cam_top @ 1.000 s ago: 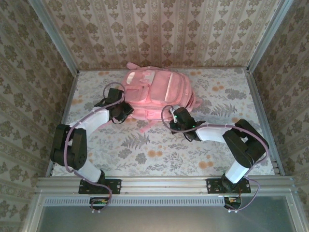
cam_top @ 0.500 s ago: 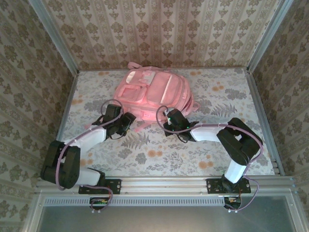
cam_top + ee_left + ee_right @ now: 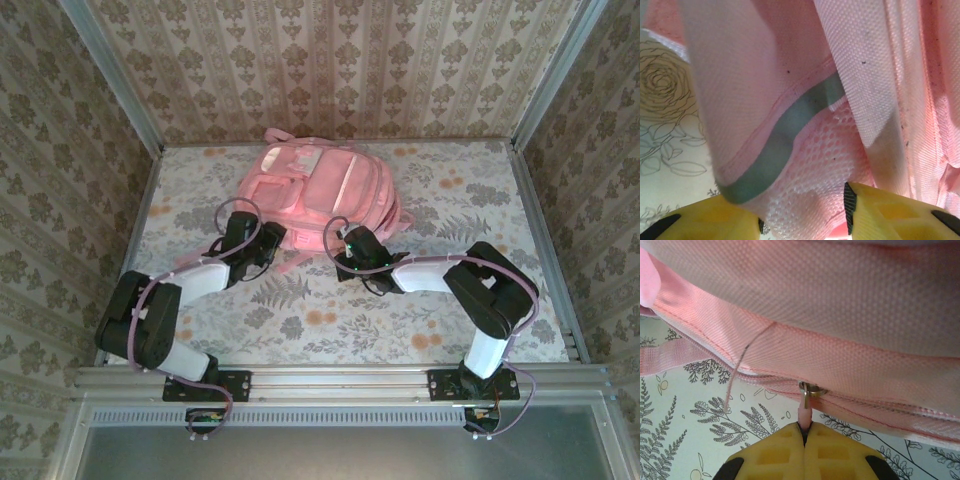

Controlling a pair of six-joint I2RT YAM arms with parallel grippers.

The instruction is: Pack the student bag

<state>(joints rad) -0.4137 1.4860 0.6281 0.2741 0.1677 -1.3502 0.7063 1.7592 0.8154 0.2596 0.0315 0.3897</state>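
1. The right gripper (image 3: 804, 427) was clamped shut on the pink zipper pull (image 3: 804, 412) at the near edge of the student bag (image 3: 320, 185).
2. The left gripper (image 3: 802, 212) stood partly open, its fingers straddling pale mesh (image 3: 825, 150) at the bag's near-left corner, gripping nothing clearly.
3. The student bag lay flat, pockets up, on the floral table (image 3: 330, 320), close to the back wall (image 3: 330, 70).

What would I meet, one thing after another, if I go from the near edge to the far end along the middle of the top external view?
metal rail → floral table → student bag → wallpapered back wall
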